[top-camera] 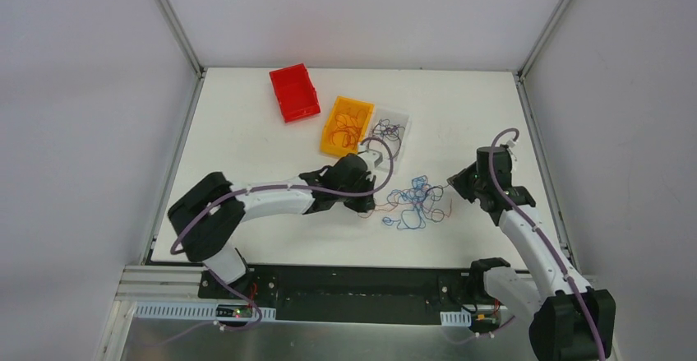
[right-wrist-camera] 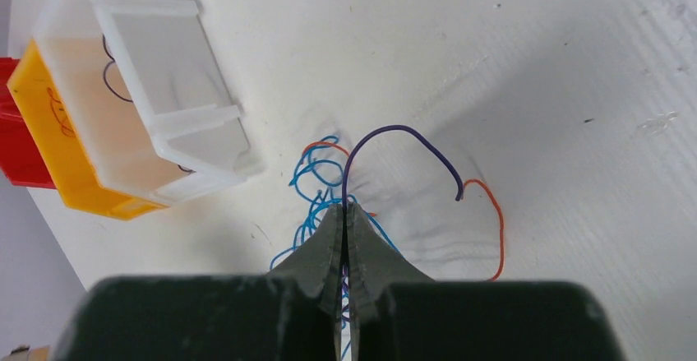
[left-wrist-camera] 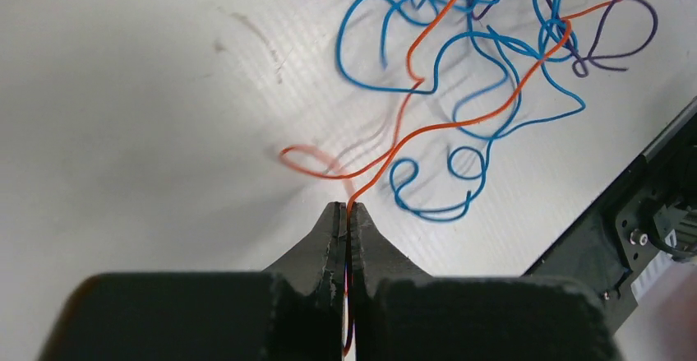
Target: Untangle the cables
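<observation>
Cables on table betw. L hand & R hand; 3 bins behind

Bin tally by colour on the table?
Red bin: 1
Orange bin: 1
White bin: 1
Total: 3 bins

A white table is enclosed on three sides by plain pale walls, joined at the table's far corners by metal posts; a black strip is fixed along its near edge.
</observation>
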{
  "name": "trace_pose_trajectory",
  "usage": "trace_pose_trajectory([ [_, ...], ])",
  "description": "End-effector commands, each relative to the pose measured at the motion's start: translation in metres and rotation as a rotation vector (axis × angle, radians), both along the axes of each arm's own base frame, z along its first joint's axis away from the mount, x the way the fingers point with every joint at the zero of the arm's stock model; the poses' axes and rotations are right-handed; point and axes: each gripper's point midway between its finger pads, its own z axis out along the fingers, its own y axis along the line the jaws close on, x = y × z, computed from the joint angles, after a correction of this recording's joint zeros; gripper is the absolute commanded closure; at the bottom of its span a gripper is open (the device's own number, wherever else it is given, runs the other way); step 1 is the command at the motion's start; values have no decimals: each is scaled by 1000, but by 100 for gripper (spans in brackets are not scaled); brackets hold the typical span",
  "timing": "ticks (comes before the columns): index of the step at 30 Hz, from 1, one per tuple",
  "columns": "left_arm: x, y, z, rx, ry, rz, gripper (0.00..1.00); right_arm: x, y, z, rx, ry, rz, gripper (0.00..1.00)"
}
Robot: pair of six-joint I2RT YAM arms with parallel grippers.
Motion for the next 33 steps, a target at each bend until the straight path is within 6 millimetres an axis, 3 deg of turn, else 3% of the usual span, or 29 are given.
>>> trace_pose_trajectory([
  [1,10,56,27,48,-65,128,100,4,-21,26,-69,-65,-70,100],
  [7,16,126,45,9,-35,291,100,3,-20,45,-52,-124,-72,100],
  [15,14,188,72,81,-134,446,100,1,-26,78,-92,-204,-59,100],
  [19,19,226,84,125,-205,625,100,-1,-29,89,-106,-231,-62,100],
  [29,12,295,129,111,-394,936,100,-3,-28,103,-115,-279,-31,100],
  [33,9,308,140,95,-445,981,100,-2,-23,105,-100,-294,-6,100],
])
